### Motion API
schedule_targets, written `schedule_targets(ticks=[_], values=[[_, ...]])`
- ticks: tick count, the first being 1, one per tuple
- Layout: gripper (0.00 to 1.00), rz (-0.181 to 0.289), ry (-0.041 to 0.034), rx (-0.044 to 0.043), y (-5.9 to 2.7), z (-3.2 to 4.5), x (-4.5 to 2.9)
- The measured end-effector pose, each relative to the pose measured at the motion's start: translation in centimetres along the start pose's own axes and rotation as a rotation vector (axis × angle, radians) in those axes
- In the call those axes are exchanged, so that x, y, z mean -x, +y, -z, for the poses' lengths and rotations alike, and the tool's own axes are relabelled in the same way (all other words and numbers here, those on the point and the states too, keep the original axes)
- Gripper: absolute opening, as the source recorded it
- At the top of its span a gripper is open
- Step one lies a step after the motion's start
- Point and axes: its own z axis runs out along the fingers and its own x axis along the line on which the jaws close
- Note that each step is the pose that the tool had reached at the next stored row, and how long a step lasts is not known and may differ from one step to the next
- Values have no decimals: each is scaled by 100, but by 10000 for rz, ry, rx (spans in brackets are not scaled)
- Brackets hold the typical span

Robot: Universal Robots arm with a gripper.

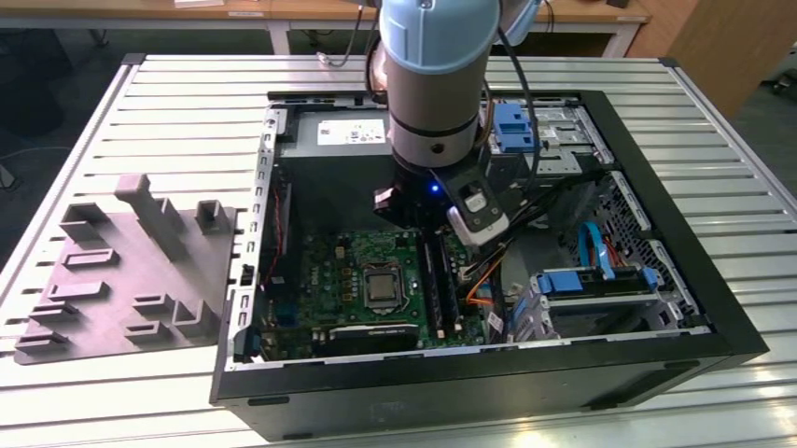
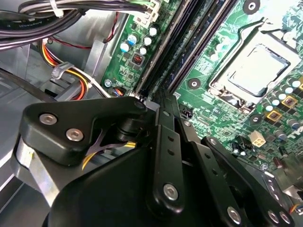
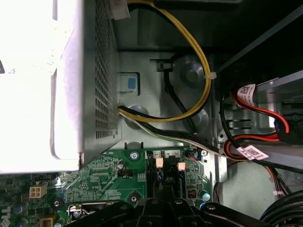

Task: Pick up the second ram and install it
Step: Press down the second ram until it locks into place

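Even light; overexposed power supply (image 3: 42, 80)

I find no legible print; the white tags (image 3: 246, 94) on the cables (image 3: 265, 137) carry only unreadable barcodes.

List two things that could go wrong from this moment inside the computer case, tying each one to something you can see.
1. The gripper sits low over the closely spaced memory slots. A push that is slightly off-line could land on the wrong slot or strain the motherboard.
2. A bundle of black cables hangs close beside the gripper. It could snag or be dragged if the arm shifts sideways.
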Motion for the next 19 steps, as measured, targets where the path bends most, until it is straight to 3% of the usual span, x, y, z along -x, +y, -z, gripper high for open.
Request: schedule_targets(ticks=[12, 17, 19], values=[[10, 0, 0, -2, -2, -17, -2], [10, -1, -1, 2, 9, 90, 8], [10, -1, -3, 5, 10, 96, 9]])
